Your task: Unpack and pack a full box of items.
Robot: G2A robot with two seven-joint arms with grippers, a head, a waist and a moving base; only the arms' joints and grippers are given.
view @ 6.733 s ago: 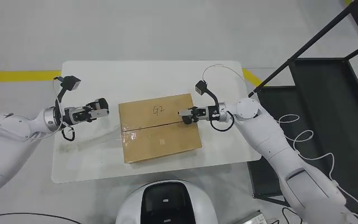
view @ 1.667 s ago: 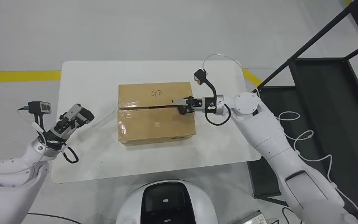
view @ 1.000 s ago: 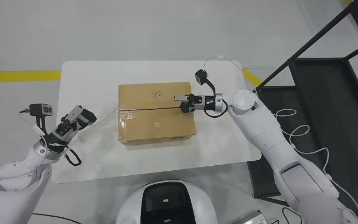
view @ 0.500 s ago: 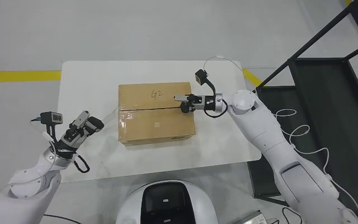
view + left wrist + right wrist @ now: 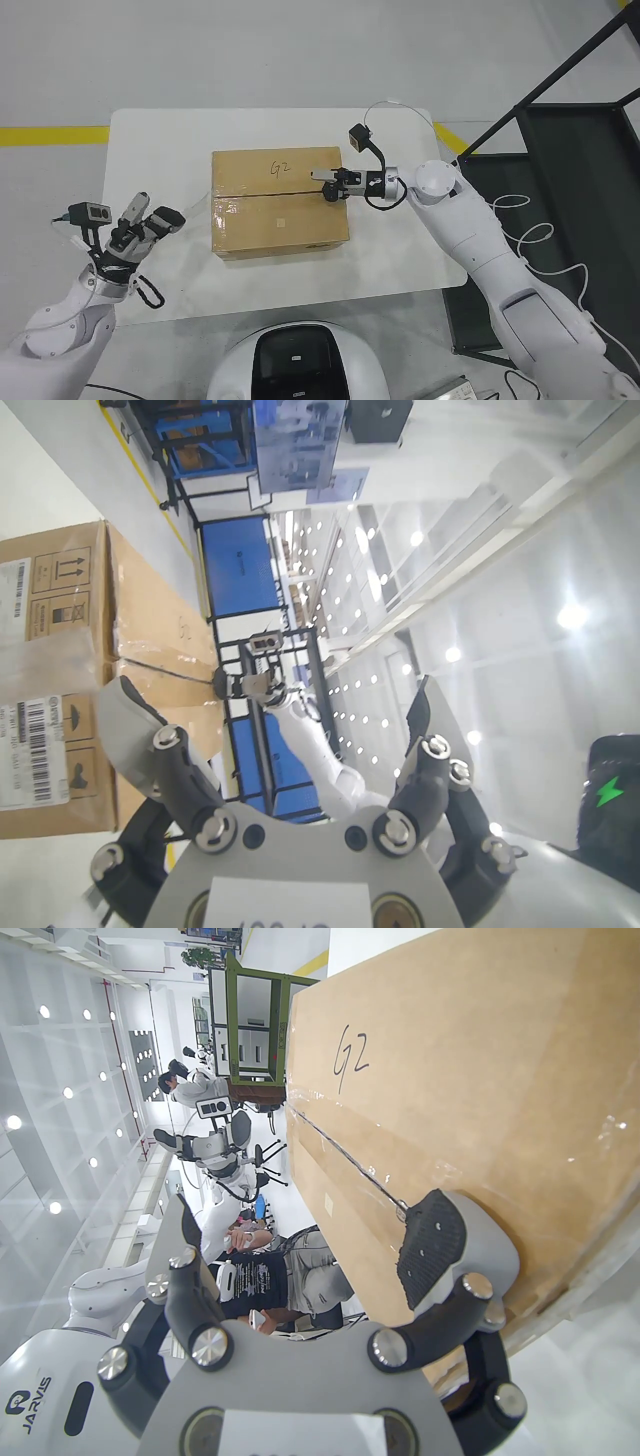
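Note:
The brown cardboard box (image 5: pixel 280 215), marked in pen on its lid and taped along its middle seam, lies shut at the table's centre. My right gripper (image 5: pixel 325 182) is at the box's right end, open, with one black pad (image 5: pixel 432 1248) resting on the lid (image 5: pixel 450 1078) by the seam's end and the other finger off the box. My left gripper (image 5: pixel 152 212) hangs open over the table's left edge, well away from the box. In the left wrist view, nothing lies between the spread fingers (image 5: pixel 275 710), and the box's labelled side (image 5: pixel 55 650) shows beyond them.
The white table (image 5: pixel 400 260) has bare surface around the box on every side. A black metal rack (image 5: pixel 560 200) stands close to the table's right edge. A yellow floor line (image 5: pixel 50 135) runs behind the table on the left.
The box has gone from skewed to square and shifted back. My left gripper has left the box's left end and drawn back to the table's left edge. The right gripper has stayed at the seam.

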